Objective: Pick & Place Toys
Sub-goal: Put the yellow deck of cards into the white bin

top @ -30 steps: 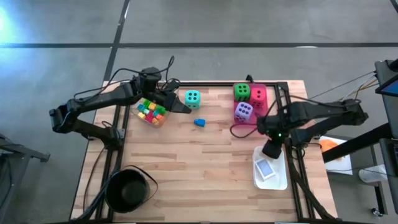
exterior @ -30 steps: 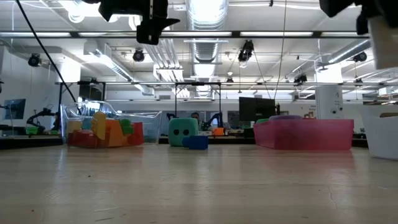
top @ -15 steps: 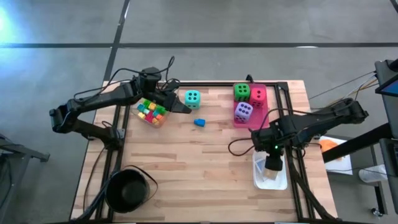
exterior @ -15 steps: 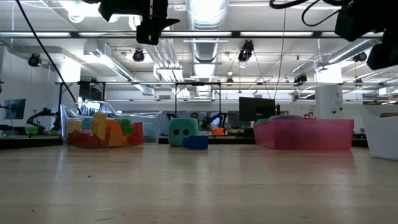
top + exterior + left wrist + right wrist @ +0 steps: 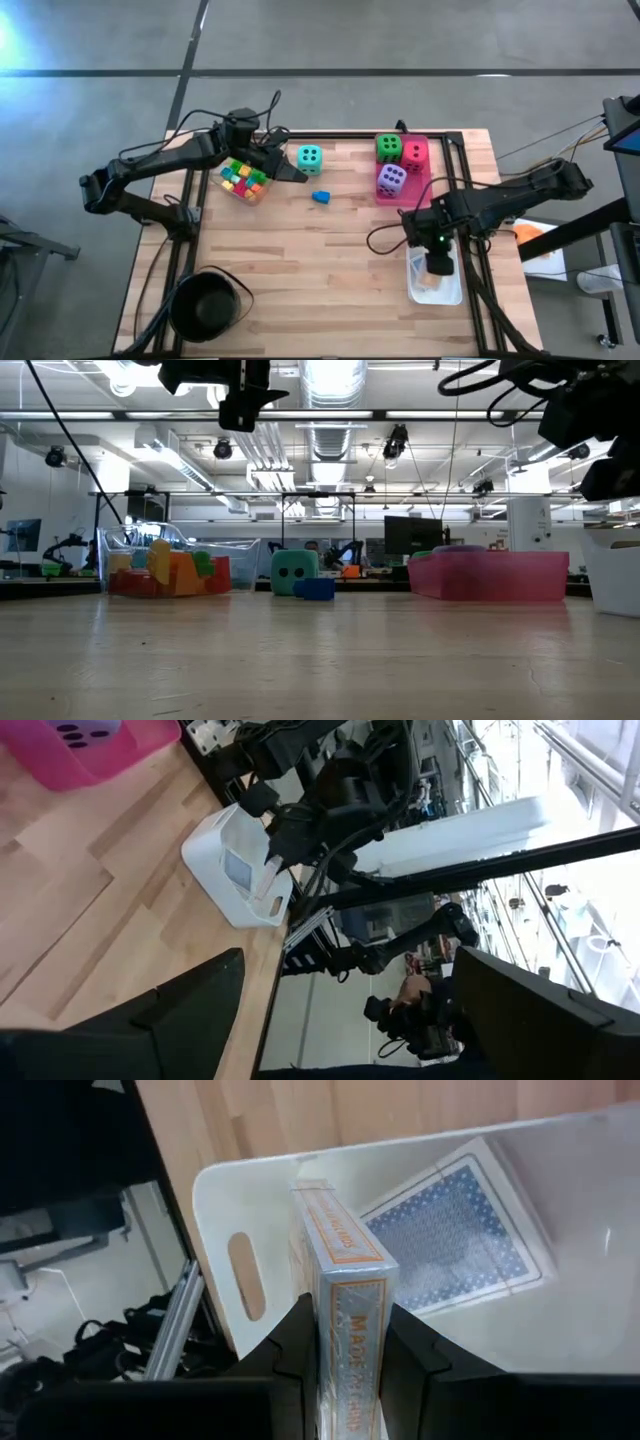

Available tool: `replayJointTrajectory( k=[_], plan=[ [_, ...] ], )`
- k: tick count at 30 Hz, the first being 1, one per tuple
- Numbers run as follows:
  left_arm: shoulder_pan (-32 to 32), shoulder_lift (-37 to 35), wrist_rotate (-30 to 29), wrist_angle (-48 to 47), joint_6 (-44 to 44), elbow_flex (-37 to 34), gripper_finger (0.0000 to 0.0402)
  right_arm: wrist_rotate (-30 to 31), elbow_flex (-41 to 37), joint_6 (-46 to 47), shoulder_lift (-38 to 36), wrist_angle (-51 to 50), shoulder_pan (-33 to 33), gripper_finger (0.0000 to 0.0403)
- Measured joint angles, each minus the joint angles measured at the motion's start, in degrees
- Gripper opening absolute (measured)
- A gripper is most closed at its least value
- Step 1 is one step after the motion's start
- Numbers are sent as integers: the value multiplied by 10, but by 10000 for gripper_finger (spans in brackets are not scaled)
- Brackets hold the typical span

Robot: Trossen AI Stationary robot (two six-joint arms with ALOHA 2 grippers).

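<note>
My right claw (image 5: 345, 1350) is clenched on an orange-edged card box (image 5: 338, 1280), holding it on edge over the white tray (image 5: 416, 285) at the tabletop's (image 5: 330, 260) near right, where a blue-backed card pack (image 5: 455, 1240) lies. My left claw (image 5: 292, 170) hangs released beside the teal die (image 5: 309, 157), by the clear tray of blocks (image 5: 243, 179).

In the high view the right gripper (image 5: 438, 264) covers the upper part of the white tray (image 5: 414, 290), partly hiding what lies inside it. In its wrist view the orange card box (image 5: 340, 1330) between its fingers is cut off by the frame, its print only partly readable. The left gripper (image 5: 297, 175) shows just 2 dark fingers (image 5: 170, 1010) cropped at the frame edge.
</note>
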Motion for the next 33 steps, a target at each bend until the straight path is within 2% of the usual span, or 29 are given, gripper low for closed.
replayJointTrajectory(
  k=[8, 15, 24, 29, 33],
  plan=[
    [-1, 0, 0, -29, -2, 0, 360, -7, -14, -42, -5, 11, -41, 59],
    [-2, 0, 15, -33, -2, 0, 360, -76, -49, -56, -38, 46, -113, 59],
    [-2, 0, 17, -33, -2, 0, 360, -197, -87, -56, -89, 63, -179, 59],
    [-2, 0, 17, -33, -2, 0, 360, -210, -110, -57, -80, 71, -191, 59],
    [-2, 0, 17, -33, -2, 0, 360, -193, -119, -70, -64, 75, -192, 59]
  ],
)
